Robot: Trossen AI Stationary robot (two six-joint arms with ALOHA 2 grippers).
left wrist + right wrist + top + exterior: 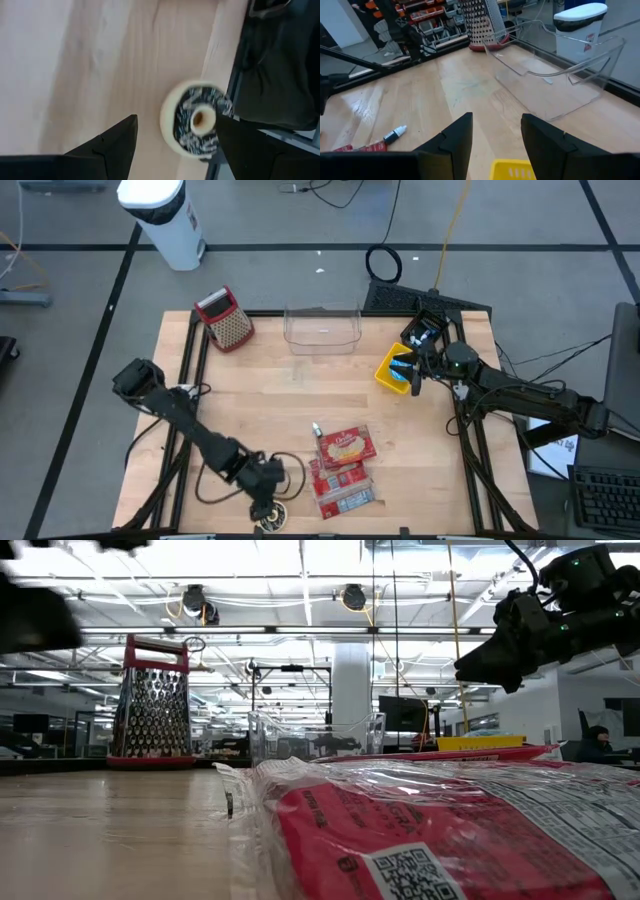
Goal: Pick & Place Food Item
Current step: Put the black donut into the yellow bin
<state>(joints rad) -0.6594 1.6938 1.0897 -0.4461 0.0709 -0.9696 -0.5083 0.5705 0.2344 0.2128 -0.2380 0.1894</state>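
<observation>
Wooden counter (300, 395), near edge: left end effector (268, 513) hangs over a chocolate-frosted donut (196, 120), fingers spread wide, not touching it. Red snack packets (343, 465) lie just beside. Right end effector (412, 370) sits half-open above the yellow bin (391, 373), holding nothing.

Lighting: bright overhead ceiling strips glaring above the grater (155, 705); foreground red packet (440, 830) beside it soft-focused; doughnut (196, 119) motion-blurred; shadows faint.
</observation>
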